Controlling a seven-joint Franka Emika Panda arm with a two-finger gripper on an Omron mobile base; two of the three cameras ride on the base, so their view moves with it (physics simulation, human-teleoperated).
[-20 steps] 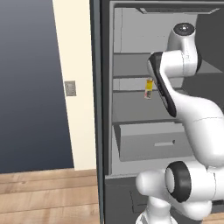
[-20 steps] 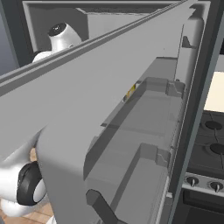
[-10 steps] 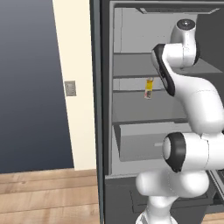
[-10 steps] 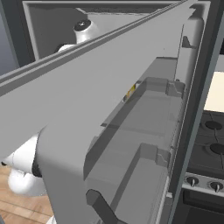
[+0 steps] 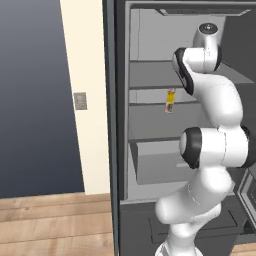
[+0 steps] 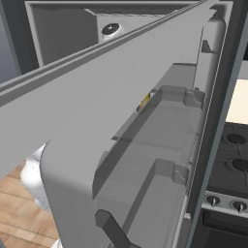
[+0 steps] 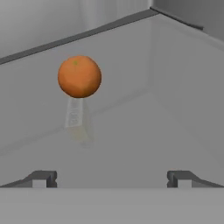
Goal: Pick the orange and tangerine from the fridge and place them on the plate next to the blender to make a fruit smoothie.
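A smooth reddish-orange ball, which I take for the tangerine (image 7: 79, 76), sits on a pale grey shelf inside the fridge (image 5: 150, 125), up and to the left in the hand view. My gripper (image 7: 111, 179) is open, with its fingertips (image 7: 43, 178) wide apart, well short of the ball and a little to its right. In the left base view the arm reaches into the upper part of the fridge, and its own links hide the hand. The orange, the plate and the blender are out of view.
A small yellow bottle (image 5: 170, 100) stands on the middle shelf, above the grey drawer (image 5: 155, 160). The open fridge door (image 6: 121, 121) with its shelf bins crosses the right base view. A stove with knobs (image 6: 227, 164) lies to the right.
The arm has folded upward and pushed further into the upper part of the fridge. The bottle and drawer have not moved.
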